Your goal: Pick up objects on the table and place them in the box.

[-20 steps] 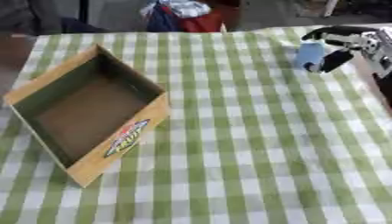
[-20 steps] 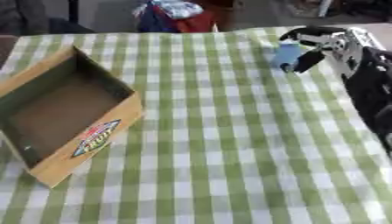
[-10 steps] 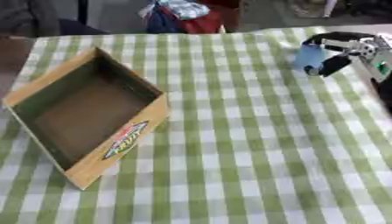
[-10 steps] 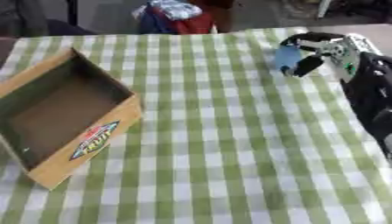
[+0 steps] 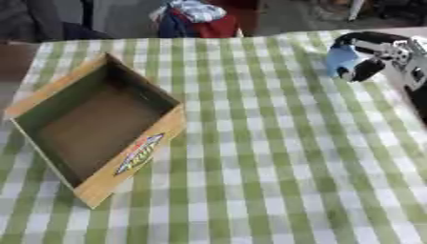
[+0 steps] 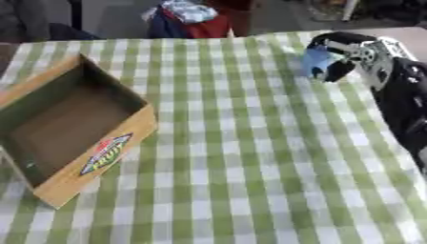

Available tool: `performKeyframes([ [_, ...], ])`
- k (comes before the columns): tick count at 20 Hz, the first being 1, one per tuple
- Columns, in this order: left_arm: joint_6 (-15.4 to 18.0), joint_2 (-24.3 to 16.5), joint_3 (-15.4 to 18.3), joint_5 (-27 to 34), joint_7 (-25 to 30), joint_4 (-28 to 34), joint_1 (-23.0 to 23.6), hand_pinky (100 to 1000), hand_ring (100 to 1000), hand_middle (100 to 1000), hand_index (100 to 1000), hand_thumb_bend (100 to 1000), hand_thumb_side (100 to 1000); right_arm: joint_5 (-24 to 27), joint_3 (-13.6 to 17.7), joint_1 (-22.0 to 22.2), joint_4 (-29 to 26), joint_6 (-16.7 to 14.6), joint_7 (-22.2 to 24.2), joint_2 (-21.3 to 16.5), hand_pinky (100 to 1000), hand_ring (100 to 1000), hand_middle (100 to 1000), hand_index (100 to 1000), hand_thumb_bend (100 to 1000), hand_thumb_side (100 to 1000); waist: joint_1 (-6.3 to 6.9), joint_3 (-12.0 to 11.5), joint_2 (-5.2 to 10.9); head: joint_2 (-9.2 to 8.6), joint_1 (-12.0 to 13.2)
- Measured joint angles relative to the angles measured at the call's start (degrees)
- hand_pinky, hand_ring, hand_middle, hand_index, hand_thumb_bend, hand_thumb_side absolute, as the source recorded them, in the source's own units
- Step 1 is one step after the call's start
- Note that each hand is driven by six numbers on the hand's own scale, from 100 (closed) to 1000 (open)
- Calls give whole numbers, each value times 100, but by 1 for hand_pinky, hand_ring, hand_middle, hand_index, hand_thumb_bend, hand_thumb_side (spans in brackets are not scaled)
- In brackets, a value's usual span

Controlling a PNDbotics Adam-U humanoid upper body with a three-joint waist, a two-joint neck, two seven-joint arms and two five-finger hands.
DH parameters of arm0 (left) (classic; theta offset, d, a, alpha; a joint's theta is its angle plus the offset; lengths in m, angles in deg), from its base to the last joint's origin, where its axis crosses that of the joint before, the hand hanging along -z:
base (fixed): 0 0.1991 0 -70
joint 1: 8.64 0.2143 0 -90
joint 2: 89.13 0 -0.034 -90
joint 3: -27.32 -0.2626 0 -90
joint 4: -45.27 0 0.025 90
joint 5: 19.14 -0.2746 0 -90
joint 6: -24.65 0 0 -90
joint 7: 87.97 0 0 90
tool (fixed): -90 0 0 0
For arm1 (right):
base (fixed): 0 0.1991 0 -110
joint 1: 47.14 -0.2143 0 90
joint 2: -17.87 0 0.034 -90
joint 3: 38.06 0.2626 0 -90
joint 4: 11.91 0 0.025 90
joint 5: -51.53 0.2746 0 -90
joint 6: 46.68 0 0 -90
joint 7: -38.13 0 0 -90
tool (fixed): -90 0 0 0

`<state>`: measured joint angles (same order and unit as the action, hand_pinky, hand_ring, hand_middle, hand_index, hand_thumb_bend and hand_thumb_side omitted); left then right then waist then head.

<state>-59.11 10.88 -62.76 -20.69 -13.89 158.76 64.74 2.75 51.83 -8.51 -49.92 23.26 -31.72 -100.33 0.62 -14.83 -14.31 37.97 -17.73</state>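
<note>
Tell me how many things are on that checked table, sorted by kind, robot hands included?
Cardboard box, open and nothing in it: 1
Blue object, held at the table's far right: 1
Robot hand, the right hand, curled round the blue object: 1
Total: 3

Green-white checked cloth (image 5: 250,157) over table. Red, blue and white bundle (image 5: 196,16) beyond far edge. Dark shape (image 5: 50,21) past far left corner.
</note>
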Motion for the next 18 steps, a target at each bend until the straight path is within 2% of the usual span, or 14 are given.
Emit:
performKeyframes([
  [4, 0, 0, -1, 3, 2, 0, 3, 654, 536, 606, 761, 100, 661, -16, -71, -76, -386, -139, -156, 5, 889, 1000, 970, 512, 100, 100, -10, 22, 49, 21, 2],
  [8, -5, 0, -2, 6, 12, 0, 21, 655, 537, 606, 762, 100, 661, 19, -205, -276, -857, -304, -119, 101, 884, 1000, 971, 511, 100, 100, -36, 23, 119, 39, 0],
  [18, 2, 0, -41, 56, 74, 0, 47, 656, 539, 607, 763, 100, 661, 822, -754, -778, -1868, -680, 430, 836, 866, 1000, 978, 501, 100, 100, -27, -79, 281, 114, -68],
])
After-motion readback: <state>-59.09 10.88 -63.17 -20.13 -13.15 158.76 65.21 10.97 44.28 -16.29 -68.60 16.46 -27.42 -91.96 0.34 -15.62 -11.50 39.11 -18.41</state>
